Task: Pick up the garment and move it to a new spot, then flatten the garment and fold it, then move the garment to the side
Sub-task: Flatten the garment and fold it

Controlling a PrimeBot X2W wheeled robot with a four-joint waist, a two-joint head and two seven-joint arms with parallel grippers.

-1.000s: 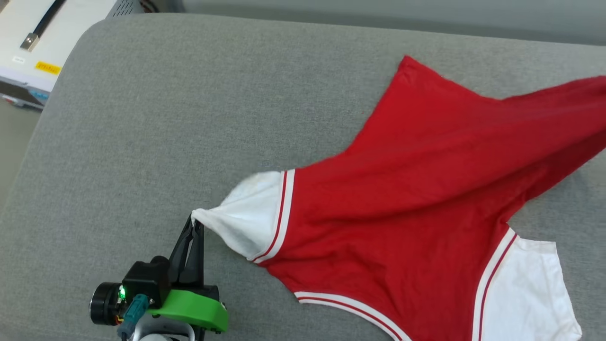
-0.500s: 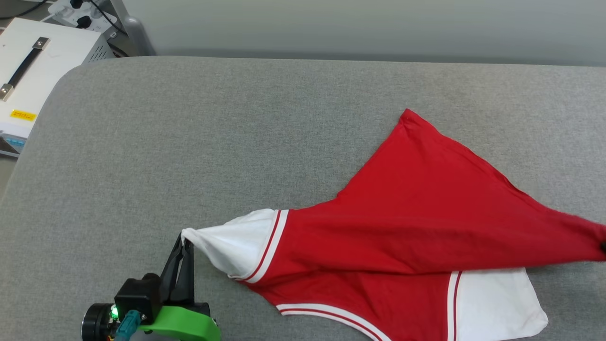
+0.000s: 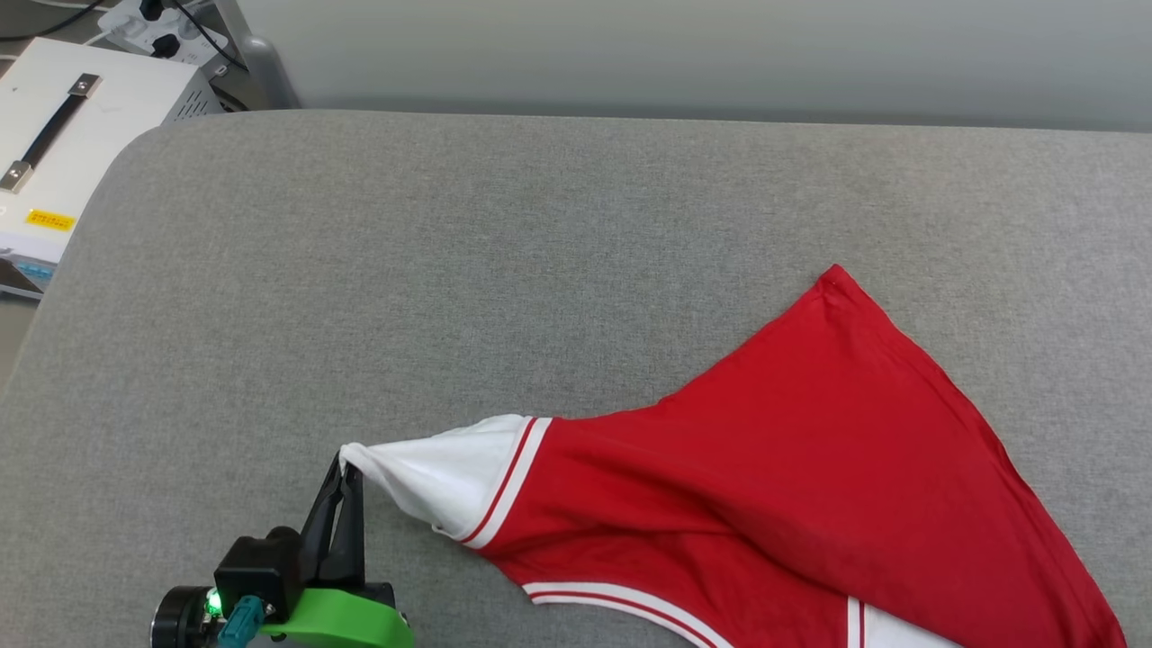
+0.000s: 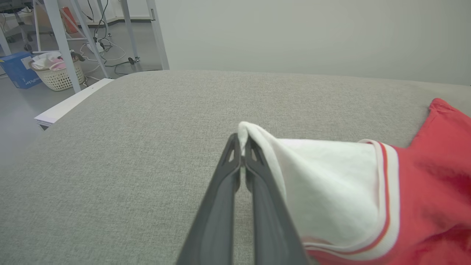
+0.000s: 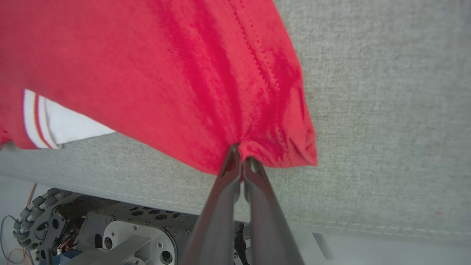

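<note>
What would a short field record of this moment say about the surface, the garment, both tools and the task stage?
surface: grey padded surface, white box beyond its far left corner
garment: red garment, white sleeve with striped trim, stretched out, partly lying on the surface
left tool: left tool shut on the sleeve's tip
right tool: right tool shut on a red hemmed edge near the surface's front edge
stage: gripped at two points, not flat, not folded

A wide grey fabric-covered surface point(image 3: 450, 270) has a rounded far-left corner. A red garment point(image 3: 810, 468) with white sleeves lies on its near right part.
</note>
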